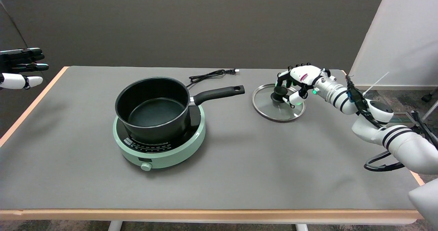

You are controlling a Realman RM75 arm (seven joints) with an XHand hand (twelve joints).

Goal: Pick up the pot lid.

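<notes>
Nearest the camera stood a mint-green hotplate [160, 145] on the grey table [239, 176], carrying a black saucepan [154, 107] whose handle pointed right. Well apart to its right lay the glass pot lid [278, 105], flat on the table. Over it the right hand [301, 82] was curled down, its fingers [280, 84] around the lid's black knob [279, 93]; whether they truly gripped it could not be told.

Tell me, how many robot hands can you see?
2. The right hand is over the pot lid, fingers around its knob. The left hand hangs at the far left edge.
</notes>
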